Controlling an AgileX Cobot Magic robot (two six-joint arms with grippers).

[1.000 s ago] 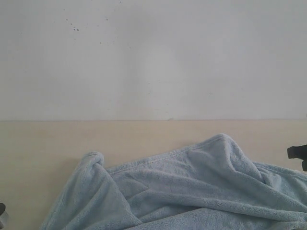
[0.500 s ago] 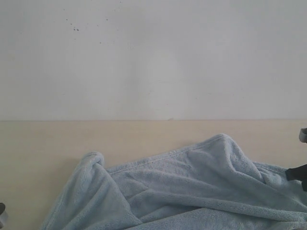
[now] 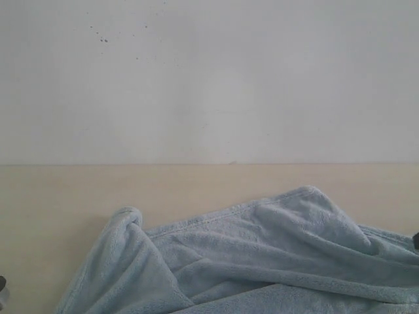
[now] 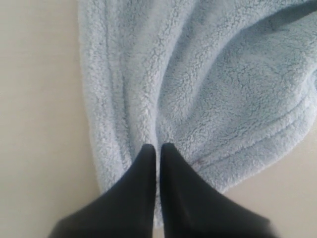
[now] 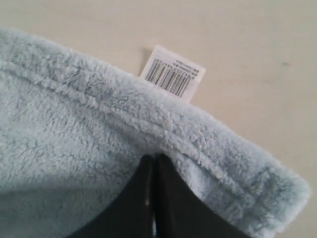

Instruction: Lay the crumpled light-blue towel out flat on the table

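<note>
The light-blue towel (image 3: 262, 248) lies crumpled in ridges across the near part of the beige table (image 3: 65, 190). In the left wrist view my left gripper (image 4: 158, 146) is shut on a gathered corner of the towel (image 4: 208, 89), whose folds converge at its tips. My right gripper (image 5: 154, 156) is shut on the towel (image 5: 74, 139) just inside the stitched hem, near the corner with the white barcode label (image 5: 173, 72). The exterior view shows only a sliver of each gripper, the left (image 3: 2, 283) at the bottom left edge and the right (image 3: 416, 241) at the right edge.
A plain white-grey wall (image 3: 209, 78) with dark specks rises behind the table's far edge. Bare table (image 4: 34, 124) shows beside the towel's left corner, and bare table (image 5: 247, 39) lies beyond the hem at the right corner.
The right gripper has dropped and slid out toward the right edge of the exterior view. The towel's raised peak has shifted right and flattened a little.
</note>
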